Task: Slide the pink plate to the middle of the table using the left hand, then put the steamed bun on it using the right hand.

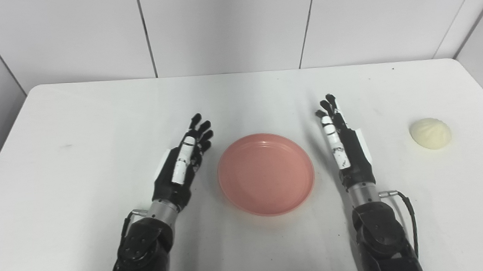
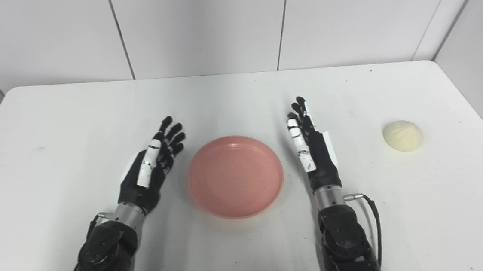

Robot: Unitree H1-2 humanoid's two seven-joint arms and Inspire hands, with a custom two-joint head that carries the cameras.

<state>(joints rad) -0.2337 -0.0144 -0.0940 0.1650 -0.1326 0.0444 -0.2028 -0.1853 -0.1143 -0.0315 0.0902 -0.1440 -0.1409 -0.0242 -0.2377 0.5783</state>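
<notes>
The pink plate [image 1: 266,173] lies empty on the white table, between my two hands. My left hand [image 1: 185,159] hovers just left of its rim, open, fingers stretched forward, holding nothing; a small gap separates it from the plate. My right hand [image 1: 343,142] stands to the right of the plate, also open with straight fingers and nothing in it. The steamed bun [image 1: 430,133], pale cream with a pleated top, sits near the table's right edge, well to the right of my right hand.
The white table [image 1: 94,121] runs to a grey panelled wall [image 1: 224,25] at the back. Its right edge is close to the bun. A cable [image 1: 406,208] loops off my right wrist.
</notes>
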